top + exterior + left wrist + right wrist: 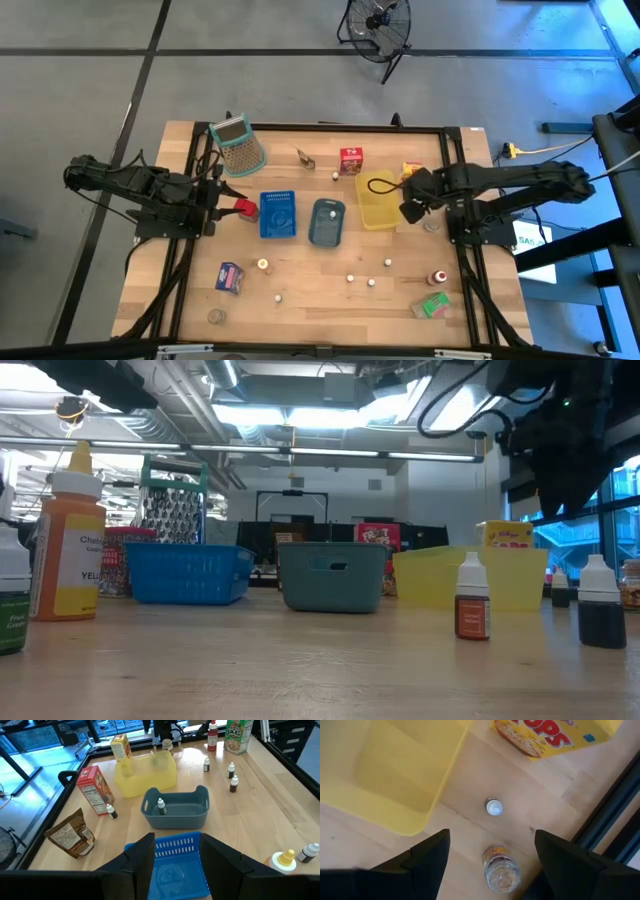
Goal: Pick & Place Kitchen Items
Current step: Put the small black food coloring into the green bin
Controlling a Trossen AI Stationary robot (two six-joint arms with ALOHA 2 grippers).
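My right gripper (492, 837) (410, 208) points down, open, beside the yellow tray's (378, 200) right side. Below it on the table stand a tiny white-capped bottle (493, 808) and a small glass jar (501, 870); a yellow carton (555, 735) is just beyond. My left gripper (176, 840) (232, 207) hovers open at the blue tray's (175, 865) left end and holds nothing. A red carton (351, 160), a blue-purple carton (231, 277), a green carton (433, 305) and a red-capped bottle (438, 277) rest on the table.
A grey-blue tray (327, 221) with a small bottle (161, 806) in it sits between the blue and yellow trays. A green-rimmed grater (238, 145) and a brown pouch (305, 158) are at the far side. Several tiny bottles dot the near half (350, 278).
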